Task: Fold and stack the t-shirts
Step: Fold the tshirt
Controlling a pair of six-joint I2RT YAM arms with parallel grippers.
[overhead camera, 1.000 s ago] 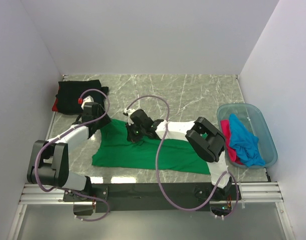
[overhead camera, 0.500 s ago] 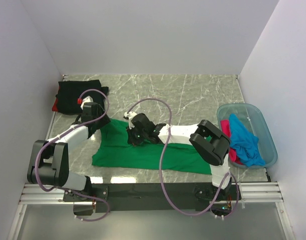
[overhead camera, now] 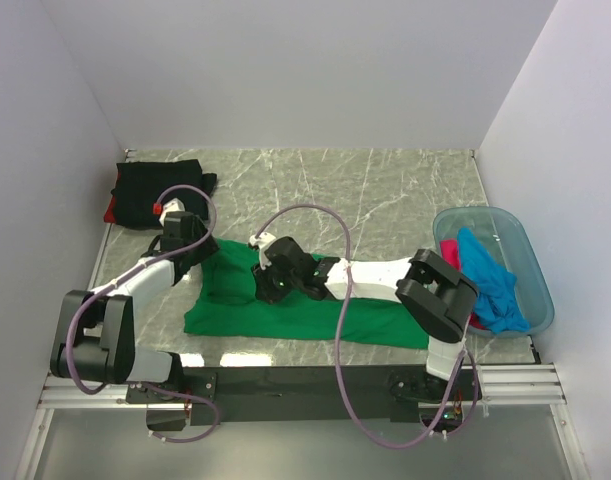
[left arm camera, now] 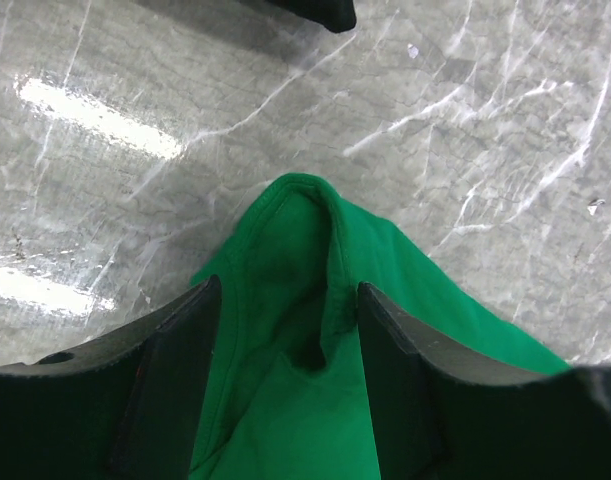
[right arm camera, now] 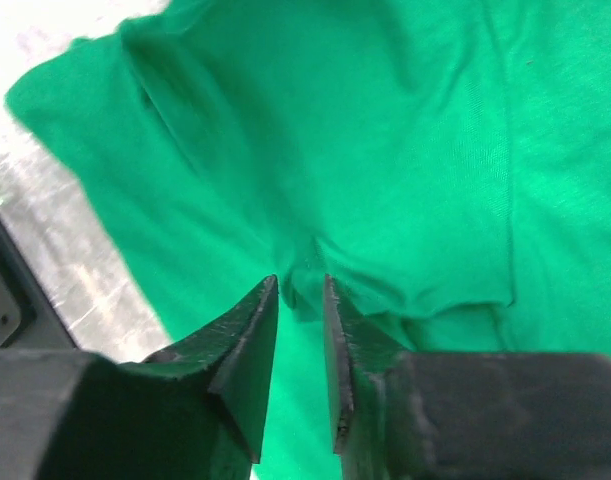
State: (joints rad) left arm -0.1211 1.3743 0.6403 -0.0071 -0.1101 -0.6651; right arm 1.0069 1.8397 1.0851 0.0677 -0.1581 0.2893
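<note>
The desk (overhead camera: 385, 190) has a grey marble-patterned top and is enclosed by plain white walls (overhead camera: 285, 70) at the back and on both sides. A black base rail (overhead camera: 305, 385) runs along its near edge. A translucent blue tub (overhead camera: 541, 290) stands at the right edge of the desk and holds a blue t-shirt (overhead camera: 490, 285) bunched over a pink t-shirt (overhead camera: 451, 255). The elbow of the right arm sits just in front of the tub and covers part of its near left wall. A folded black t-shirt (overhead camera: 155, 190) lies in the far left corner, with the edge of a red t-shirt (overhead camera: 111, 212) showing under its left side. Mauve cables (overhead camera: 325, 215) loop above both arms, and one crosses over the green t-shirt (overhead camera: 285, 310). That shirt lies near the front centre of the desk, spread mostly flat. It is bright, plain green, with soft wrinkles and its upper left part drawn up into a point. The left tool (overhead camera: 197, 256) is at this upper left point. In the left wrist view its fingers (left arm camera: 175, 380) stand spread, with a raised fold of green cloth (left arm camera: 305, 260) between them and not pressed by either one. The right tool (overhead camera: 273, 285) rests on the middle of the shirt. In the right wrist view its fingers (right arm camera: 245, 350) are slightly parted, with a narrow gap, and a small wrinkle of cloth (right arm camera: 385, 130) lies at the tips; no pinch is visible.
</note>
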